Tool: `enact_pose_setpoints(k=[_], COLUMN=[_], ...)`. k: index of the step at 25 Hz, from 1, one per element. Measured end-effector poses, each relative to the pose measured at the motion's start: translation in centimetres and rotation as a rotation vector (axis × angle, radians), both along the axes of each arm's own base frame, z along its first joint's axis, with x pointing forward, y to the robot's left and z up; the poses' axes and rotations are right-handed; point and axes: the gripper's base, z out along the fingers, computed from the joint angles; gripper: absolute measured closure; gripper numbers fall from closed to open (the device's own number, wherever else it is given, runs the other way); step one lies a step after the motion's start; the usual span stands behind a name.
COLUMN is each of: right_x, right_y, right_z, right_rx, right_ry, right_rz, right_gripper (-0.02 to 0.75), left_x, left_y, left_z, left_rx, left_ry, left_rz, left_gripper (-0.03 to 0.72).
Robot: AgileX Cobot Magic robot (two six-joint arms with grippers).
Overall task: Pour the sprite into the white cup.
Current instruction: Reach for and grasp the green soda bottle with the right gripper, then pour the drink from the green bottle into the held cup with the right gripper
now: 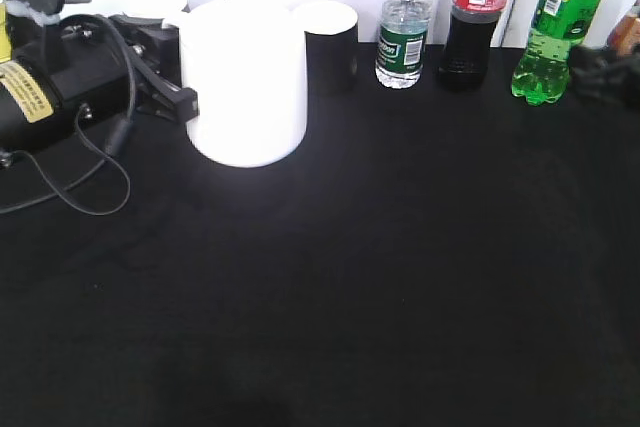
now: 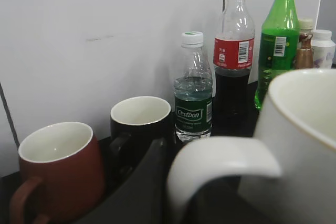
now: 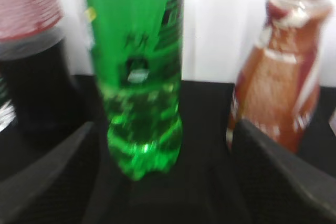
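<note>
Covering the whole work surface is a black cloth (image 1: 380,277), and at about ten o'clock the left gripper holds the white cup (image 1: 245,82) up above it, wide and upright. Pressed against its left side at nine o'clock is the left gripper (image 1: 165,87), a dark finger (image 2: 139,187) showing beside the cup's loop handle (image 2: 220,163) in the left wrist view; its jaws are together on the handle.

Along the back edge a row of drinks stands upright against the white wall. At two o'clock is the sprite (image 1: 555,32), green and translucent with a bumpy base. The right gripper (image 3: 163,182) sits just in front of it with its jaws spread wide, one dark finger to each side, the bottle not gripped. A dark cola bottle (image 1: 475,17) with a red label stands just left of the sprite, and a brown bottle (image 3: 281,72) stands close on its right, near the right finger.

At twelve o'clock is a small clear water bottle (image 1: 403,32), then a dark mug (image 1: 328,42) right behind the white cup. A brick-red mug (image 2: 58,169) stands farthest left in the left wrist view.
</note>
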Motion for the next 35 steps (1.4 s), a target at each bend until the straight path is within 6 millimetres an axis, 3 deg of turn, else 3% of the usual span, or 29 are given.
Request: enact_pose_setpoints(k=[5, 16, 18, 21, 25, 27, 31, 33, 35], right_x=[2.1, 8.1, 8.8, 8.8, 8.8, 7.3, 1.1, -1.6, -3.1], right_y=[1.8, 2.6, 2.7, 2.7, 2.8, 2.7, 3.1, 4.5, 7.7], right_z=[-1.0, -3.4, -3.7, -3.7, -3.2, -2.0, 2.7, 4.3, 5.3], right_rx=[0.008, 0.036, 0.037, 0.039, 0.044, 0.044, -0.003, -0.062, -0.177], right_ry=[0.014, -0.028, -0.036, -0.038, -0.098, -0.106, -0.143, -0.118, -0.068], right_rz=[0.074, 0.058, 0.059, 0.057, 0.064, 0.065, 0.143, 0.236, 0.354], right_gripper=[0.118, 0.102, 0.136, 0.298, 0.313, 0.318, 0.319, 0.319, 0.32], left_x=[0.0, 0.0, 0.0, 0.0, 0.0, 0.0, 0.2, 0.5, 0.7], left_y=[0.0, 0.0, 0.0, 0.0, 0.0, 0.0, -0.1, -0.3, -0.5], left_z=[0.0, 0.0, 0.0, 0.0, 0.0, 0.0, -0.8, -2.0, -2.8], left_rx=[-0.001, -0.001, 0.0, -0.001, 0.0, 0.0, 0.007, 0.015, 0.019], left_ry=[0.001, 0.001, 0.002, 0.002, 0.002, 0.002, 0.024, 0.052, 0.064], left_rz=[0.002, 0.001, 0.001, 0.001, 0.0, 0.001, -0.001, -0.005, -0.019], left_gripper=[0.636, 0.636, 0.636, 0.636, 0.636, 0.636, 0.636, 0.636, 0.636])
